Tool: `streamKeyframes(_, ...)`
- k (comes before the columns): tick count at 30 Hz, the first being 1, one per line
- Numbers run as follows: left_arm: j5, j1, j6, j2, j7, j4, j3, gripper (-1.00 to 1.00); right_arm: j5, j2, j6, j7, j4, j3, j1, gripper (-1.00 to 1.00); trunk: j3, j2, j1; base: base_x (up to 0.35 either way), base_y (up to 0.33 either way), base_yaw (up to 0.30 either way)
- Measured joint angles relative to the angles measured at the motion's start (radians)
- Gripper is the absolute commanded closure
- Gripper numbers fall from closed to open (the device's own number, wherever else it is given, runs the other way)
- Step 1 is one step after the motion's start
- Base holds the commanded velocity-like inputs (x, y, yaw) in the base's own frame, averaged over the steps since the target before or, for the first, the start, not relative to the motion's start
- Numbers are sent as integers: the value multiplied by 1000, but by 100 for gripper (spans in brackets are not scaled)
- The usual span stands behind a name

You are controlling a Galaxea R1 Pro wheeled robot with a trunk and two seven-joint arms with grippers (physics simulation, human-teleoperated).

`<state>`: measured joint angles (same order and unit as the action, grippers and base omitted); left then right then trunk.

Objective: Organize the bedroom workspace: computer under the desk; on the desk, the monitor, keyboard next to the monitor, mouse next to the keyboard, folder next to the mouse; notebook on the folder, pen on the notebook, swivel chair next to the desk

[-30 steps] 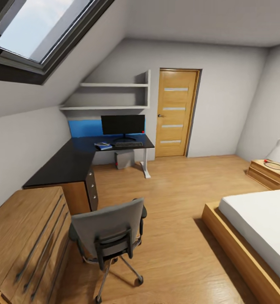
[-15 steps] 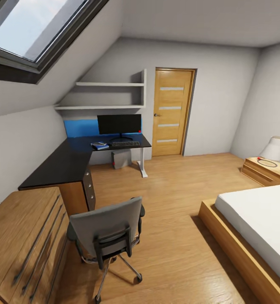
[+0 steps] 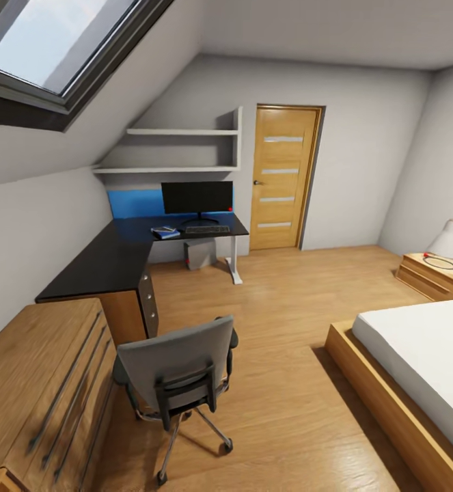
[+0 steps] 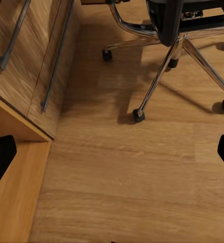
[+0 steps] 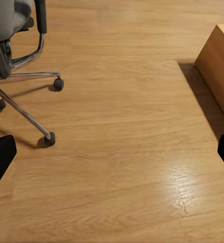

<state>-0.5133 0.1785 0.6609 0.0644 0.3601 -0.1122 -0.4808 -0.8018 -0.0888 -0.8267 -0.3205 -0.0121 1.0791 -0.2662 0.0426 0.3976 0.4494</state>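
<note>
The swivel chair (image 3: 175, 369) stands on the wood floor with its grey back toward me, apart from the desk (image 3: 110, 263). At the desk's far end the monitor (image 3: 197, 197) stands upright with the keyboard (image 3: 208, 229) in front of it. The blue folder (image 3: 165, 234) lies left of the keyboard with a small pale notebook on it. The computer (image 3: 200, 254) sits under the desk. Mouse and pen are too small to make out. My left gripper (image 4: 112, 154) hangs open over the floor near the chair's chrome base (image 4: 162, 61). My right gripper (image 5: 112, 152) is open above bare floor.
A low light-wood cabinet (image 3: 42, 383) stands at my left, close to the chair. A bed (image 3: 417, 362) on a wooden frame fills the right side, with a nightstand and lamp (image 3: 441, 270) beyond. A wooden door (image 3: 284, 178) is shut in the far wall.
The whole head view has shifted slightly, so the camera moved. The chair and the things on the desk keep their places relative to each other.
</note>
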Motion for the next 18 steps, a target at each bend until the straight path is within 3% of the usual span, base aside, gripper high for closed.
streamKeyframes(18,0,0,0,0,0,0,0,-100,0,0,0,0,0,0,0,-100,26,0,0,-12,11,94)
